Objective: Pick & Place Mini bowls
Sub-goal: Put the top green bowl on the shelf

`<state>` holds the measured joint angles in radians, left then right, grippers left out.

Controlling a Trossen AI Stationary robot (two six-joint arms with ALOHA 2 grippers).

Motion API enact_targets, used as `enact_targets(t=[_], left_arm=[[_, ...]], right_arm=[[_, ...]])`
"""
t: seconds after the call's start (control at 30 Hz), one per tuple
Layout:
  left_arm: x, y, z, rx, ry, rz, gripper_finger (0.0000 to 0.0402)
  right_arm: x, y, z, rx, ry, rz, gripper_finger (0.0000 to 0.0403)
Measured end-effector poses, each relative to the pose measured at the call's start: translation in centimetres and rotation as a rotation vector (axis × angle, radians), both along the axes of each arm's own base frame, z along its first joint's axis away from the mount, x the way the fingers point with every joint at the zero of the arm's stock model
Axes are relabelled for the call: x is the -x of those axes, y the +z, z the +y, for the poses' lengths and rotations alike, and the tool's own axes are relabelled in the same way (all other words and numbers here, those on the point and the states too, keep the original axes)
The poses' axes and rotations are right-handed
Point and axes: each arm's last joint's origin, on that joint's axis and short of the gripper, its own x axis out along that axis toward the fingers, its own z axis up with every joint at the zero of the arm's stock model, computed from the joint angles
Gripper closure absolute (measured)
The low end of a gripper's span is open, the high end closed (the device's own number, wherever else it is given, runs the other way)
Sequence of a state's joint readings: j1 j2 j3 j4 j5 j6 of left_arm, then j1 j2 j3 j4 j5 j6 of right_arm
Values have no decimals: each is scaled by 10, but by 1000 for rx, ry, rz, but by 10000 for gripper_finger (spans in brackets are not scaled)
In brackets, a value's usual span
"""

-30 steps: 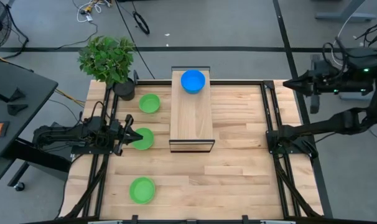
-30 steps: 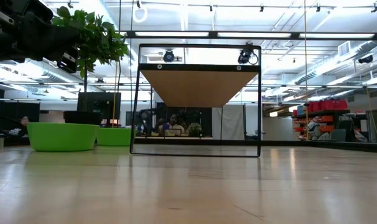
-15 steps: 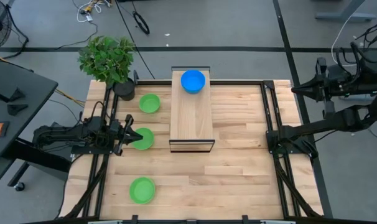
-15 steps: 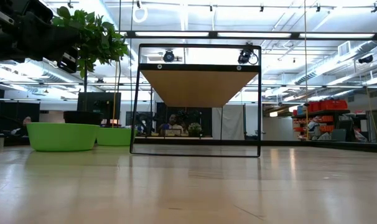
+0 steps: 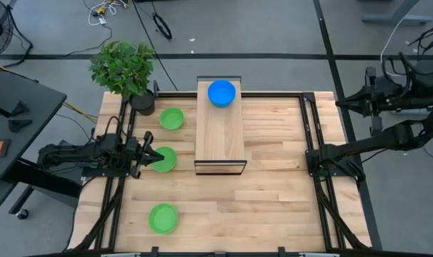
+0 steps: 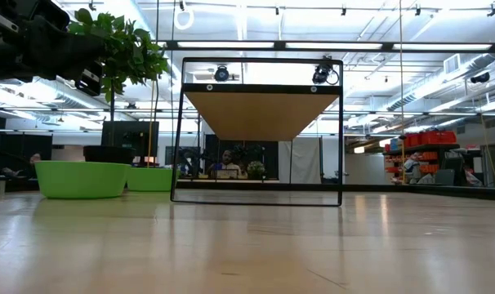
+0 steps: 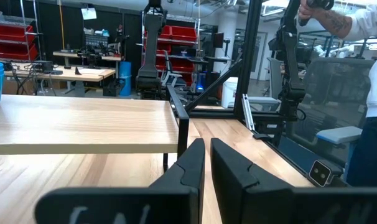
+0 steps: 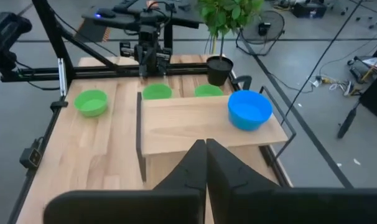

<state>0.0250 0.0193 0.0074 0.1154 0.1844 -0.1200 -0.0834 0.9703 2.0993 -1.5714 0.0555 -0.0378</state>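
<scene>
Meanwhile, almost nothing on the table differs from 1 second ago: the only change is at the right arm, which was swinging outward beyond the table's right edge and has now settled there. The right gripper [image 5: 343, 104] hangs high, off the table, its fingers closed together and holding nothing.

The left gripper [image 5: 148, 158] sits raised at the left side of the table, unmoved, its tips above the edge of the middle green bowl [image 5: 163, 158]. Its fingers [image 7: 191, 163] stand nearly closed with only a thin gap, and nothing shows between them in the left wrist view.

3 green bowls lie on the table's left side: the far green bowl [image 5: 171, 118] beside the plant pot [image 5: 142, 103], the middle one, and the near green bowl [image 5: 163, 218]. On the far end of the raised wooden shelf [image 5: 220, 132] rests 1 blue bowl [image 5: 221, 93]; whether it is a stack I cannot tell.

My reading is that the right arm has finished and retreated, so the next pick falls to the left arm, at the middle green bowl.
</scene>
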Motion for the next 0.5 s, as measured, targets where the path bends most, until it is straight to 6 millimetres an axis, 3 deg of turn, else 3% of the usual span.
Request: enact_targets(t=[0.5], left_arm=[[0, 0, 0, 0, 0, 0, 371]], right_arm=[[18, -1, 1, 1, -1, -43, 396]])
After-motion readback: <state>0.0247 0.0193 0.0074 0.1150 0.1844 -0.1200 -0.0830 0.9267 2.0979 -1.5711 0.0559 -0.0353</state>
